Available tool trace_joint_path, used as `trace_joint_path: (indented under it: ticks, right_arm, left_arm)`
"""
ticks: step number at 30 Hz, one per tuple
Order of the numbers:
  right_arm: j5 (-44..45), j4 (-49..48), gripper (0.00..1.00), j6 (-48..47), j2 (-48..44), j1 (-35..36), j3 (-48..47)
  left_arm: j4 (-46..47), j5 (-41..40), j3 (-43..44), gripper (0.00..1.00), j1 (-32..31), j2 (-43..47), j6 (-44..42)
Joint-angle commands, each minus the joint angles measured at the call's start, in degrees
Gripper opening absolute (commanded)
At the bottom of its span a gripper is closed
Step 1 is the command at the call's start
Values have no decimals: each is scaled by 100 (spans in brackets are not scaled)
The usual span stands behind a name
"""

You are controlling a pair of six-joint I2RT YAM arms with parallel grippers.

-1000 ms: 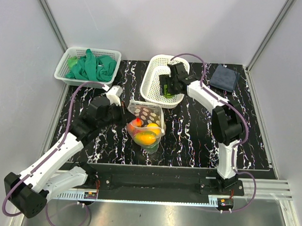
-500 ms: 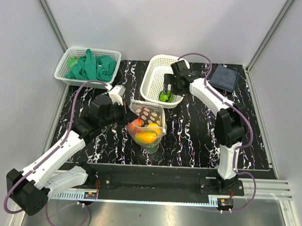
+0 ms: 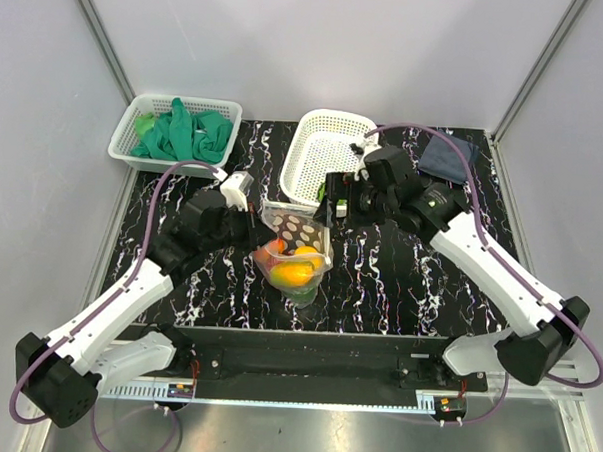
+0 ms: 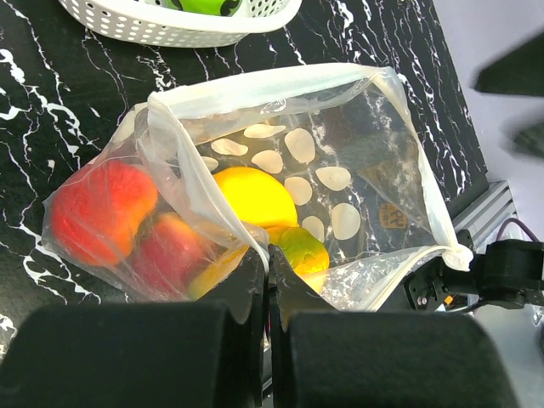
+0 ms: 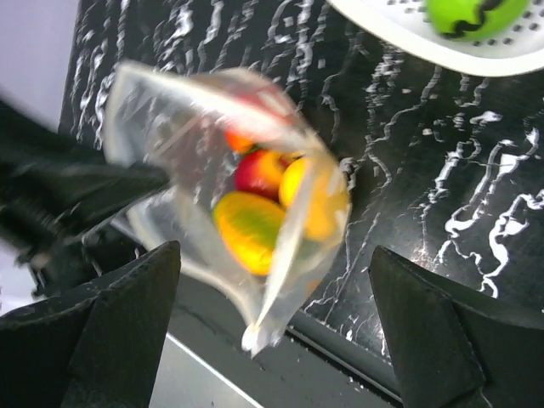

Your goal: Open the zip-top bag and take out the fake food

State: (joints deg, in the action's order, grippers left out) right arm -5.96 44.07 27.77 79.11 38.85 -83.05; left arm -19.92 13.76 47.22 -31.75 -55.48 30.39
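From above, the clear thin plastic zip-top bag (image 3: 293, 226) stands open on the black marbled desk (image 3: 409, 281), glossy red, orange and yellow plastic fake food (image 3: 294, 274) inside; left wrist: left jaws together, pinching its near rim; right wrist: right jaws wide apart, empty, over the bag.

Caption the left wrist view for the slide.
Left gripper pinching rim of open zip-top bag, fake food inside, white basket beyond.

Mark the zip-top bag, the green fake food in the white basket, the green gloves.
zip-top bag (image 4: 357, 161): left wrist view, clear side wall.
green fake food (image 5: 472, 15): right wrist view, glossy middle.
green gloves (image 3: 185, 133): top view, middle of heap.
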Motion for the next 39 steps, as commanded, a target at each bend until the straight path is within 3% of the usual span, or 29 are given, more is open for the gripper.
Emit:
trace_joint_path:
  ticks: [1,6,11,14,16,33,39]
  right_arm:
    - [-108,162,98,-544,-116,570,-536]
    - [-160,207,88,-676,559,983,-1292]
    - [-406,93,60,-711,1237,1089,-1636]
    - [-608,110,47,-834,1607,1098,-1610]
    - [-696,110,45,-965,1730,1098,-1513]
    - [-1179,5,42,-1397,2144,1090,-503]
    - [-1759,-355,49,-1345,2038,1081,-81]
  left_arm:
    - [85,-84,165,0,19,2,-156]
    - [-2,-128,261,0,19,134,-314]
    - [-82,-75,296,0,19,257,-288]
    - [-99,-40,288,0,19,275,-279]
    - [-91,-22,288,0,19,257,-271]
    - [-3,-119,542,0,19,135,-297]
    - [41,-58,946,0,19,-234,-376]
